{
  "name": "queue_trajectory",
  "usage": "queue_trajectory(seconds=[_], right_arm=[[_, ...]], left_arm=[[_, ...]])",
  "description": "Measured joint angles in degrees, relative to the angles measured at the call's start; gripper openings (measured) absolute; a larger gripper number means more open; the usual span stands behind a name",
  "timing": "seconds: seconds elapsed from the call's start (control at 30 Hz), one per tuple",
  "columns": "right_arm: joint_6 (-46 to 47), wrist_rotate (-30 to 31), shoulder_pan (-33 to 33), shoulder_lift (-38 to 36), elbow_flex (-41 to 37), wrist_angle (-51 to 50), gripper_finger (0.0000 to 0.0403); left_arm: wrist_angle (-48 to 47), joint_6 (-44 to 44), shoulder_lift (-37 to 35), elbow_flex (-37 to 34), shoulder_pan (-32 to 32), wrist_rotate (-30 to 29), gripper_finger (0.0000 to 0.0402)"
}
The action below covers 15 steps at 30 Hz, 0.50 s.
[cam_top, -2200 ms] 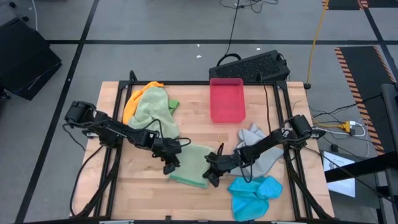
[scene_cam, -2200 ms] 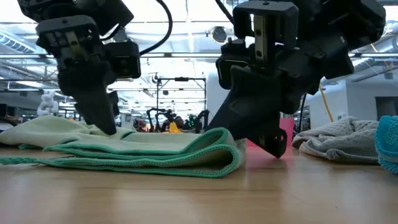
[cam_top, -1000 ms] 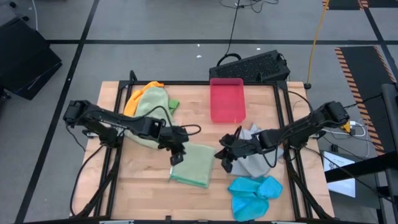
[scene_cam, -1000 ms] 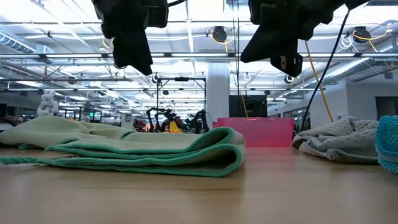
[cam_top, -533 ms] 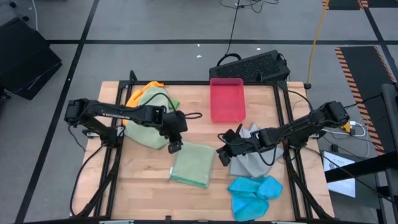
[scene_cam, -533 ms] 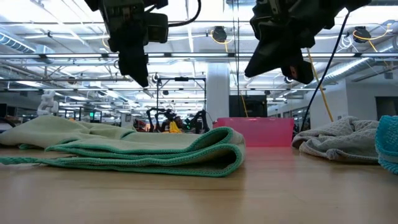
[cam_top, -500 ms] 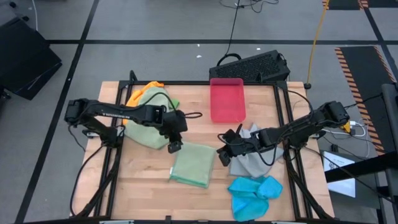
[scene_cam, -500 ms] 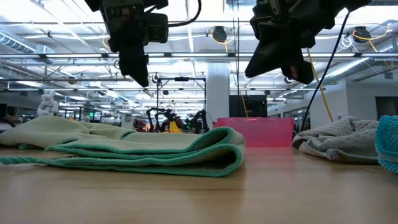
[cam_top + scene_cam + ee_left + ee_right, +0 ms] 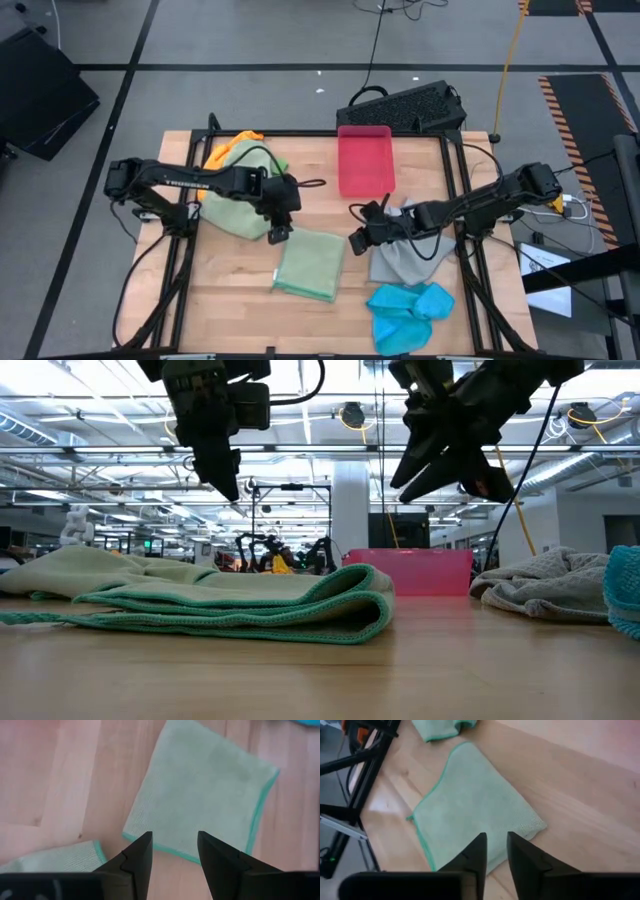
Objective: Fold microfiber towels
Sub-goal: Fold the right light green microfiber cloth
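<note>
Both arms have lifted clear of the sage towel (image 9: 311, 263) since the earlier frames, when their end effectors were down at its edges; it now lies alone, folded into a neat rectangle, near the front middle of the surface (image 9: 230, 290). The left end effector (image 9: 279, 234) hovers well above the towel's far left corner, its fingers parted with nothing between them, as the left wrist view shows plainly. The right end effector (image 9: 356, 243) has swung back toward the grey towel (image 9: 405, 255) and hangs just beside its near edge; its fingers look slightly apart and empty in the right wrist view, though the gap is narrow and they may only be starting to open. In the low view the fold sits flat, with its rounded edge (image 9: 372, 605) in front of the pink tray (image 9: 364, 160). That fold reads as finished, so the work likely moves on. Unfolded cloths remain: the heap of green and orange towels (image 9: 237, 180) at the far left, the crumpled grey one at right, and the blue towel (image 9: 408, 314) bunched at the front right.
</note>
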Motion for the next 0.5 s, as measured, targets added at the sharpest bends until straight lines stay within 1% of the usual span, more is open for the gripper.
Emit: queue_trajectory(seconds=[0.13,0.3,0.4,0.5], right_arm=[[3.6,-0.3,-0.4,0.0,0.0,-0.1,0.0106],[7.9,-0.3,-1.3,0.0,0.0,-2.4,0.015],[8.2,-0.3,-2.0,0.0,0.0,-2.4,0.0173],[9.5,-0.3,-3.0,0.0,0.0,-2.3,0.0192]], left_arm=[[0.8,2.5,0.0,0.0,1.6,1.8,0.0157],[4.2,6.2,0.0,-0.7,4.2,1.8,0.016],[5.4,7.4,0.0,-1.6,5.6,2.3,0.0174],[6.4,7.0,0.4,-2.7,6.7,3.7,0.02]])
